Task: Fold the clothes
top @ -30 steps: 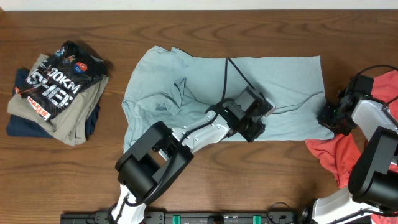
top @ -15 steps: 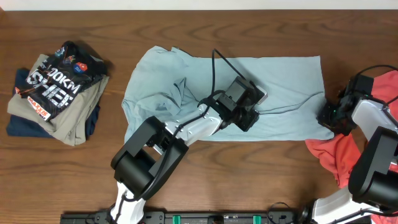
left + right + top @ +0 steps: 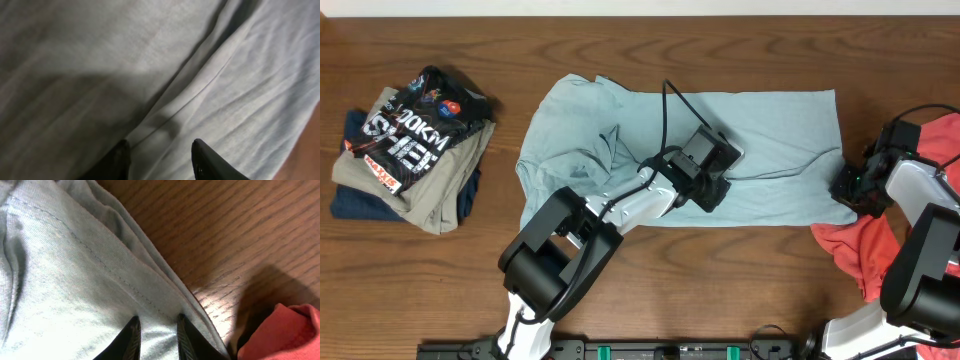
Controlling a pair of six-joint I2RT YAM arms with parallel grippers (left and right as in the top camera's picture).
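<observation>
Since the left gripper (image 3: 160,156) has slid inward over the T-shirt (image 3: 780,120), laid centrally, its jaws stand part-open, empty; right gripper (image 3: 157,336) slightly open at the corner hem, grip indeterminable. Evidently smoothing; folding begun.

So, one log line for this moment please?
T-shirt laid out, folded in half lengthwise | left hand on its middle, grip unclear | right hand at its edge, grip unclear | red garment beside
</observation>
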